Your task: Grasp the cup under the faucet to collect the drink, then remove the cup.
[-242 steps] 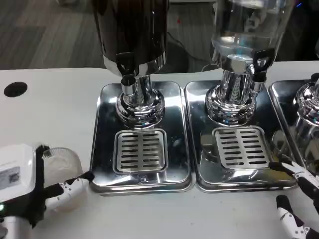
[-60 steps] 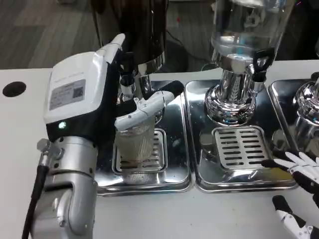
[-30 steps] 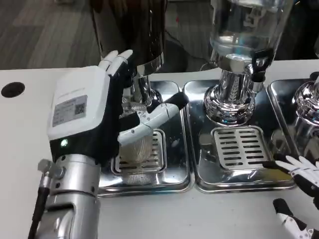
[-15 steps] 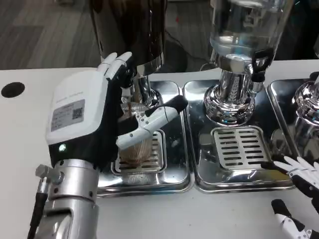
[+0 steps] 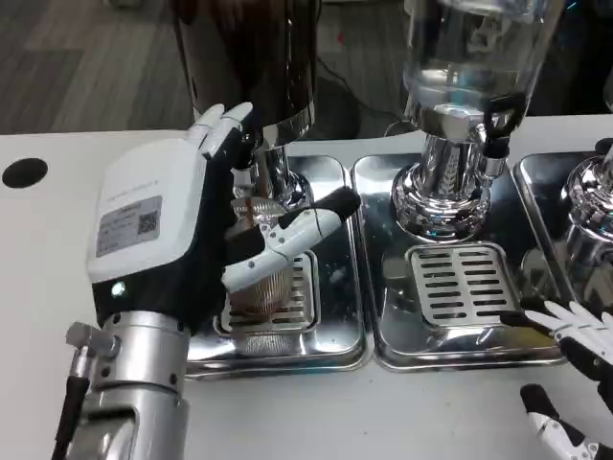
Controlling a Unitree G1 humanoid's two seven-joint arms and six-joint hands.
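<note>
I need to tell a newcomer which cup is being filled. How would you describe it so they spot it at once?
Start at the dark dispenser on the left, above the left steel tray. Below its faucet, on the slotted grate, stands the cup. It is clear and ribbed, with brownish drink showing inside.

— How does the light fall here?
— Bright and even from overhead; the white table (image 5: 57, 220) glows near overexposure, and the chrome drip trays (image 5: 335, 316) throw hard glare and mirror reflections.
— And sharpness?
— Soft throughout, with blur on the dark dispenser (image 5: 249, 57) at the top edge; floor behind sits dim.
</note>
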